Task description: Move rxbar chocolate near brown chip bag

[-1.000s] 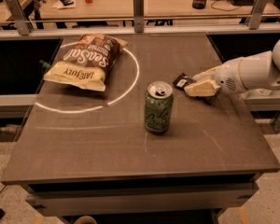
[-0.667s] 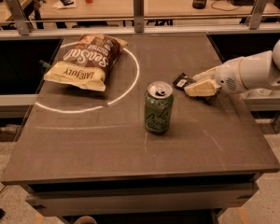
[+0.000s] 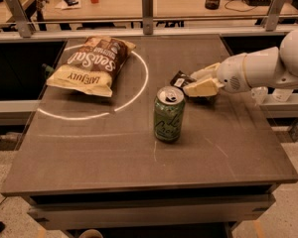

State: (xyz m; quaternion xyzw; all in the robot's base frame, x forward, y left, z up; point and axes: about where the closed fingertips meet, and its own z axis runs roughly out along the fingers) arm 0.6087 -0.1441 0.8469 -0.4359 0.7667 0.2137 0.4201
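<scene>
The rxbar chocolate [image 3: 180,79] is a small black wrapper held just above the table right of centre, just behind the green soda can. My gripper [image 3: 197,85] reaches in from the right, and its pale fingers [image 3: 201,89] are closed around the bar's middle. The bar's left end shows, and part of its right end below the fingers. The brown chip bag [image 3: 92,65] lies flat at the table's back left, inside a white circle line, well apart from the bar.
A green soda can [image 3: 169,114] stands upright just in front and left of the gripper. The dark table [image 3: 139,162] ends in a metal rail [image 3: 148,6] at the back. Another desk with clutter stands beyond the rail.
</scene>
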